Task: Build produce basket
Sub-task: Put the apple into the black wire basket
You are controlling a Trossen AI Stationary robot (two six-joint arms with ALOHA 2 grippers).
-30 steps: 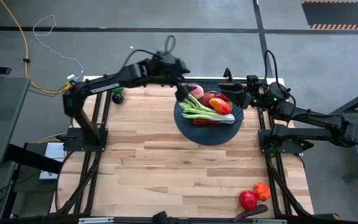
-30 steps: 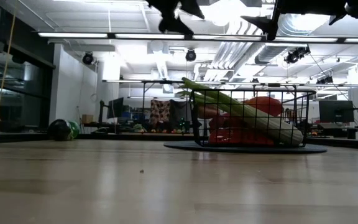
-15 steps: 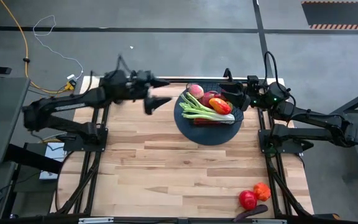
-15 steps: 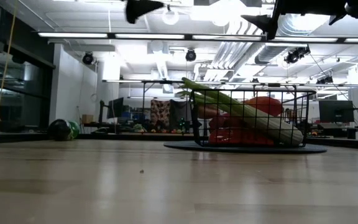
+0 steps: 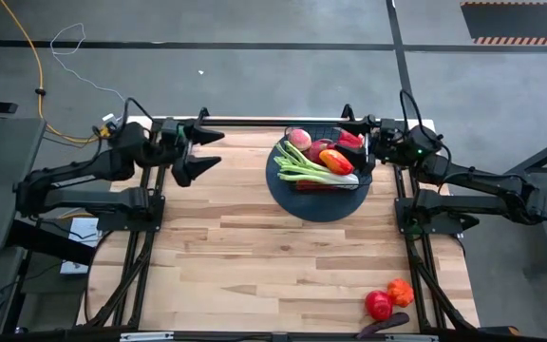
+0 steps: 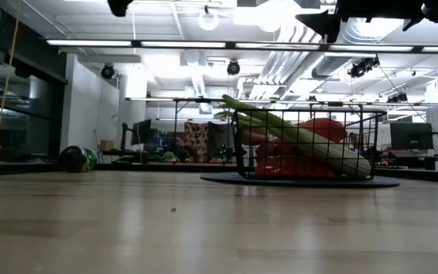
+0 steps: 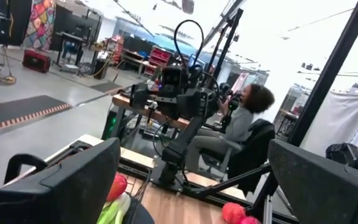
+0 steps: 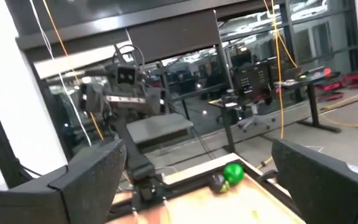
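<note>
Left gripper (image 5: 202, 152) sits wide apart and empty over the table's far left edge; right gripper (image 5: 361, 142) hovers at the basket (image 5: 288, 195) rim, also apart. The basket's far-centre, piled with celery (image 5: 313, 172), red and orange produce. Leftover red and orange pieces (image 5: 387, 299) near the front right look firm, light, a bit slick, so grab across the middle.

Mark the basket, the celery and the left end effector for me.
basket (image 6: 356, 125): low view, wire wall at its right end.
celery (image 5: 319, 174): high view, middle of the pale stalk.
left end effector (image 5: 200, 151): high view, midway between its open fingertips.
</note>
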